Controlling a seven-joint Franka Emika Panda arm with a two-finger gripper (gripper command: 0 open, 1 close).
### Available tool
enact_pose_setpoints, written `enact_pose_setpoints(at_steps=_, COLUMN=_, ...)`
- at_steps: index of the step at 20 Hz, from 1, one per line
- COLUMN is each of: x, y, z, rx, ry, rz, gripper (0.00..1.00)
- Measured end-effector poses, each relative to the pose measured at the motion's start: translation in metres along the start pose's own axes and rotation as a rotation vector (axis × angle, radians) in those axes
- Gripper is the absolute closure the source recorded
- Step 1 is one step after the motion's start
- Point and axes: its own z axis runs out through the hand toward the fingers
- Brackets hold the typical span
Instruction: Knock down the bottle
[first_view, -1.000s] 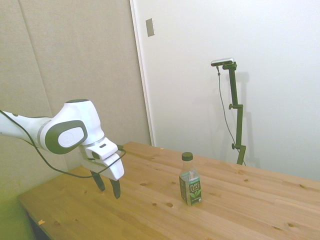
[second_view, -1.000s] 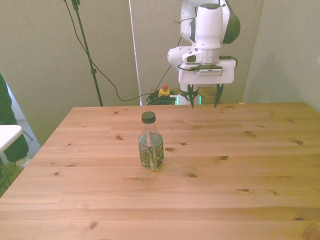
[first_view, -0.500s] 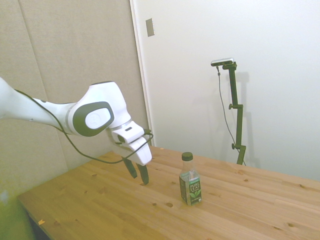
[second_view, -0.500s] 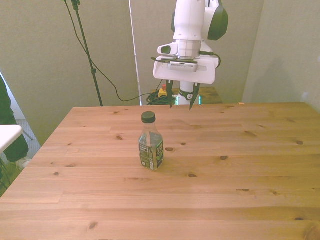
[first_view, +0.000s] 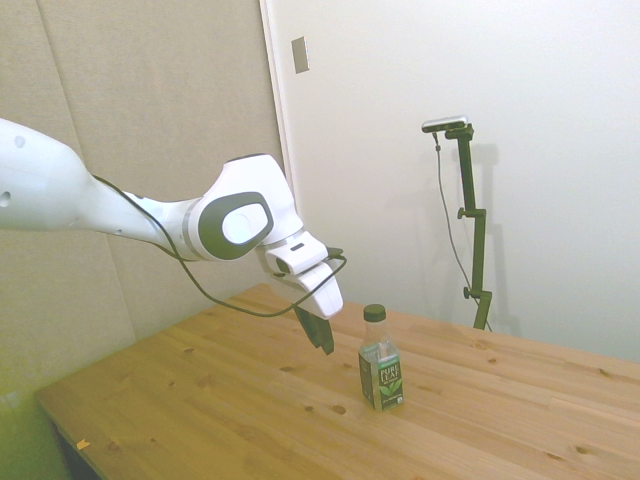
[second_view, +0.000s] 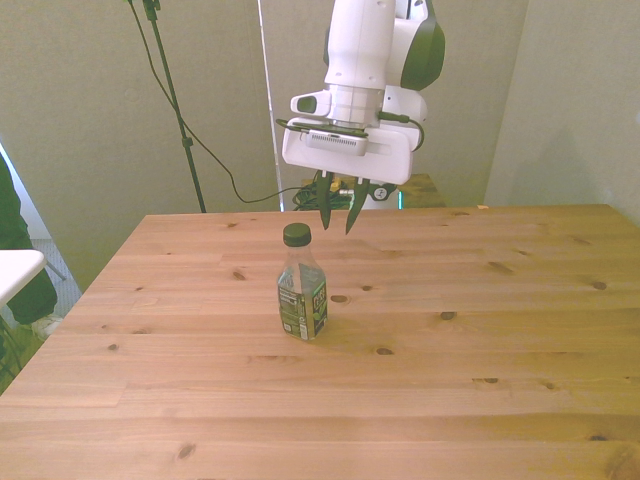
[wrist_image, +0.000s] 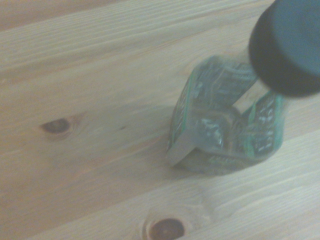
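- Bottle (second_view: 302, 290) stands upright on the wooden surface (second_view: 480, 330), toward the front view's left of middle and nearer the robot's edge than the camera's; it is alone on the boards, with nothing beside it to catch it or stop a fall.
- Pincer (second_view: 335, 214) hangs in the air just behind the bottle and slightly toward the front view's right, its tips at about the height of the dark green cap (second_view: 296, 235).
- In the side view the pincer (first_view: 322, 337) sits close to the bottle (first_view: 380, 362) on the arm's side, apart from it, with a sliver of background between fingertip and neck.
- Its two dark fingers are spread a little with nothing between them (released, though the gap looks narrow), which suits a push better than a grasp.
- The wrist view shows the bottle (wrist_image: 227, 125) from above and behind: the cap looms large and blurred, and the green label faces wrap a squarish body.
- That height seems chosen on purpose: a shove near the cap tips a tall, narrow, flat-bottomed bottle most easily, while a low push would probably only slide it across the wood.
- The task is not yet done: the bottle is on its base and no contact shows.
- The next move would probably be a short sweep toward the cap, carried far enough past it that the bottle topples rather than rocks back.
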Motion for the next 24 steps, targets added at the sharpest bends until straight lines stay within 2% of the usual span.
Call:
enact_pose_setpoints(at_steps=11, x=0.075, y=-0.059, z=0.029, rx=-0.013, ry=0.051, rz=0.119, gripper=1.0)
enact_pose_setpoints(at_steps=18, x=0.136, y=-0.067, z=0.068, rx=-0.039, ry=0.075, rz=0.205, gripper=1.0)
enact_pose_setpoints(at_steps=24, x=0.159, y=-0.071, z=0.076, rx=-0.003, ry=0.085, rz=0.232, gripper=1.0)
